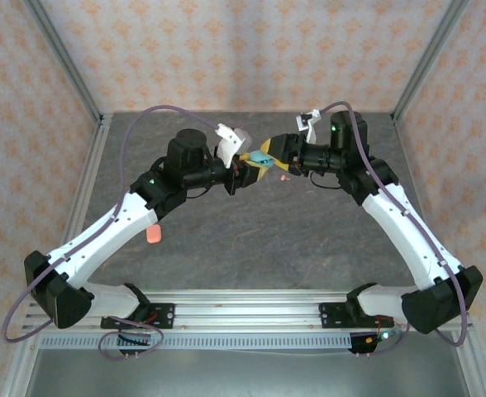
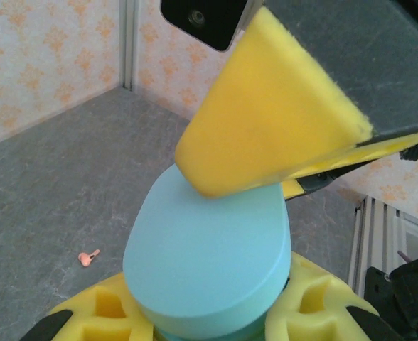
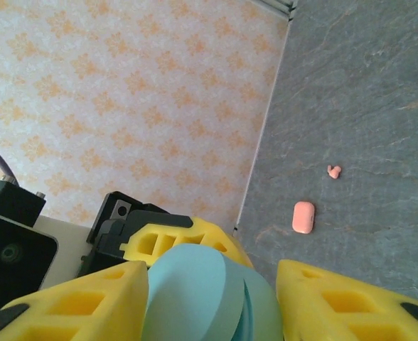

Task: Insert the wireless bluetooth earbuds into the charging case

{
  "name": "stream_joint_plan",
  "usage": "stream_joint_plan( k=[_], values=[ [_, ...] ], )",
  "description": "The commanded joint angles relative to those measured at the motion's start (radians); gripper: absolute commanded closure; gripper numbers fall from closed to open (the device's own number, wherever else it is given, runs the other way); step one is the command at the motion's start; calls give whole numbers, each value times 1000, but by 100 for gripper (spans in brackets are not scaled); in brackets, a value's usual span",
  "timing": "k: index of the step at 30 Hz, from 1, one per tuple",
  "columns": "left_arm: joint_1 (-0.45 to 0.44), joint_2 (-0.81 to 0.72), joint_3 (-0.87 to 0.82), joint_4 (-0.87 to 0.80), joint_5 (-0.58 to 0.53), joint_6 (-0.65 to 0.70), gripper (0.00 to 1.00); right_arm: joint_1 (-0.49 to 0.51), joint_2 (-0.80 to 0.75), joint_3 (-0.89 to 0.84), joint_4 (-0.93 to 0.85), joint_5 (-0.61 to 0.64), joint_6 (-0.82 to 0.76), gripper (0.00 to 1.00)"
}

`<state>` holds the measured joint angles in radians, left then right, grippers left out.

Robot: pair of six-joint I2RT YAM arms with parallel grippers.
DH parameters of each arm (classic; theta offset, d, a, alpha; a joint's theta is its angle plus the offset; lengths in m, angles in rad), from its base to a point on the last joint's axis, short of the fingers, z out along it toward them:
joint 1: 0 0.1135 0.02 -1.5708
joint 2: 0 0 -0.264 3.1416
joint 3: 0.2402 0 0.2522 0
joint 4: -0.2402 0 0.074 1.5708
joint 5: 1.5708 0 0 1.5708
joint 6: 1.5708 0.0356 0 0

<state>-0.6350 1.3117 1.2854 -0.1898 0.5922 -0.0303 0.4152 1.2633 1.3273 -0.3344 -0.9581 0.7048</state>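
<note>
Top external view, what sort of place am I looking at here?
Probably a robot test cell, not a home: patterned wall panels in an aluminium frame, a grey table, and a left arm and right arm bolted to a rail.

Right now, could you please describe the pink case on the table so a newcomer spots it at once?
Start at the left arm's white forearm over the grey table: the pink case lies flat just beside it. It is a salmon-pink rounded oval, far bigger than the tiny pink earbud farther back, and unlike the light blue case it rests on the table.
</note>
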Motion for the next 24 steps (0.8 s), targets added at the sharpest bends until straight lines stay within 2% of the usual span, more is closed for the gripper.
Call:
stream_joint_plan(
  k=[1, 10, 16, 24],
  values=[
    [-10, 7, -6, 81, -22, -16, 100, 1, 23, -23, 100, -66, 97, 56],
    [-10, 13, -8, 69, -25, -18, 100, -5, 50, -52, 228, -110, 235, 78],
    [-9, 9, -9, 61, 0, 2, 80, -22, 66, -80, 352, -134, 347, 87],
    [-10, -3, -22, 76, 1, 5, 71, -30, 74, -91, 420, -149, 401, 94]
  ],
)
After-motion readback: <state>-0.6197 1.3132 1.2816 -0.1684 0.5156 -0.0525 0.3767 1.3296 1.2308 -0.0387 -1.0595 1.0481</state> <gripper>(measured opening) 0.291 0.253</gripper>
